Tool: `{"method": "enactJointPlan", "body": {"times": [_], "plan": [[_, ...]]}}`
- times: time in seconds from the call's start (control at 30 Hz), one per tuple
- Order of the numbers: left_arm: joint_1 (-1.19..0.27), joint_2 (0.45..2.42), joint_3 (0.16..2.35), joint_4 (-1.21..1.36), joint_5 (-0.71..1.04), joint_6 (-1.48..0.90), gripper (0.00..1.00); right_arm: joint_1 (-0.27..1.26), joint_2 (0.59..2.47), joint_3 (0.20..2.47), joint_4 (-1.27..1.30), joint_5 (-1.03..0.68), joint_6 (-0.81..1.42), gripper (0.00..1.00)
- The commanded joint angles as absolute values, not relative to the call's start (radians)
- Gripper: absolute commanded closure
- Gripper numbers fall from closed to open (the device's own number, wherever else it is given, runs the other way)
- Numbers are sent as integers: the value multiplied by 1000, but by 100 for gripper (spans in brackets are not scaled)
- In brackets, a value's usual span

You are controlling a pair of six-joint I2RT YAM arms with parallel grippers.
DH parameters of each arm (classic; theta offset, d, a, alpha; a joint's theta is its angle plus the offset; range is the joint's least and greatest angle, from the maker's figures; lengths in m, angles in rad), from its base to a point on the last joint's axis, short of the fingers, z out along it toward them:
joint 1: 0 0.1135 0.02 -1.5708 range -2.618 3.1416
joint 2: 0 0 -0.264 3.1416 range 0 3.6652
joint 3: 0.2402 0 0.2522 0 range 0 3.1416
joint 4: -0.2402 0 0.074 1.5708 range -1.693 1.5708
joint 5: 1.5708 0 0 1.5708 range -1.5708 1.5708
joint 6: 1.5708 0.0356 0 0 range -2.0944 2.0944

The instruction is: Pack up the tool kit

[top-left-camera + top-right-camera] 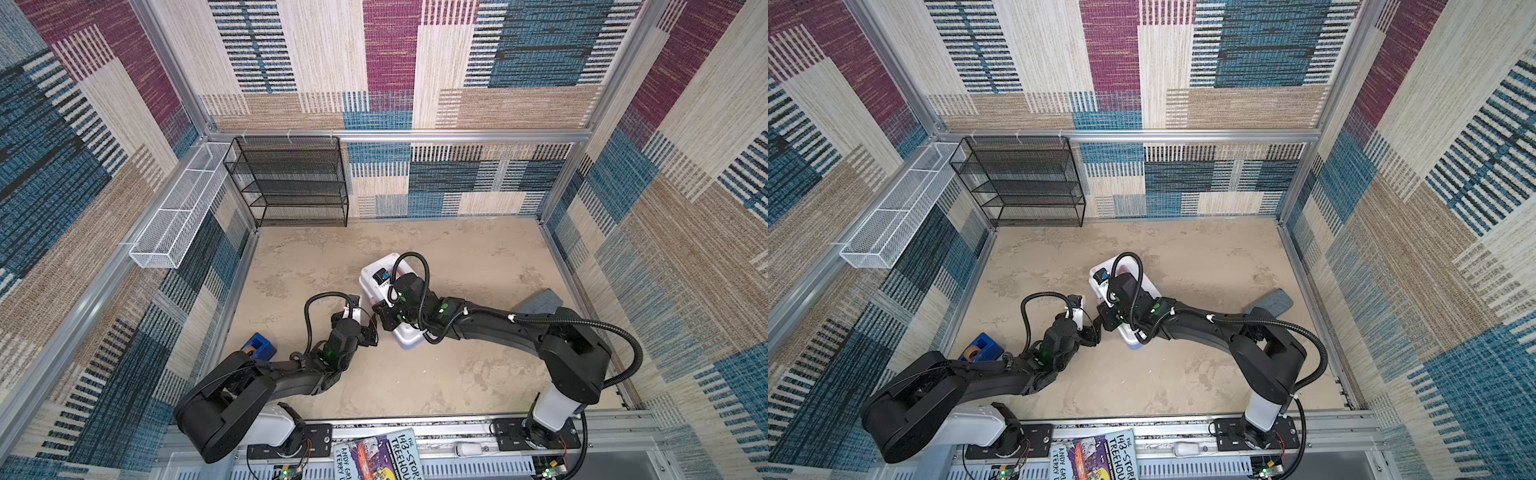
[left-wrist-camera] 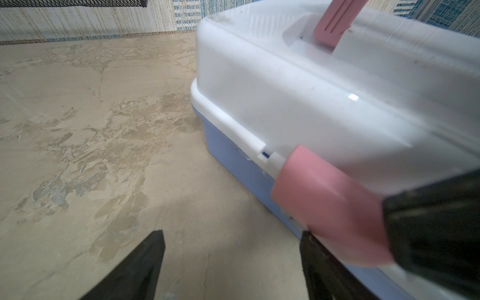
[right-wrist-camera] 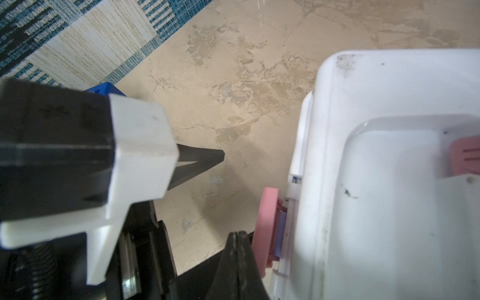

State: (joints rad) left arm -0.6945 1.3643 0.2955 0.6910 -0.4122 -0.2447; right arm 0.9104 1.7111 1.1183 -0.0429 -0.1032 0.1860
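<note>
Here, right arm (image 1: 498, 328) stretched over toolbox (image 3: 389, 220), end effector (image 3: 237, 240) pinched beside latch (image 3: 265, 223)

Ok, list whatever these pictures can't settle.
- Toolbox contents: the white lid hides them, every view.
- Pink latch, snapped home or not: blurred in the left wrist view, its end behind the right hand.
- Blue object: left arm covers part, in both top views.
- Book title: cut by the bottom edge, both top views.
</note>
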Motion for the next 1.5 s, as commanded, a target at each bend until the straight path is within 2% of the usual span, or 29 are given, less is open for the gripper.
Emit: {"method": "enactJointPlan", "body": {"times": [0.0, 1.47], "plan": [[-693, 1364, 298, 707, -406, -282, 15, 914, 1725, 1138, -63, -75, 192, 100], [-683, 1342, 268, 696, -410, -297, 15, 942, 1817, 1243, -214, 25, 201, 100]]}}
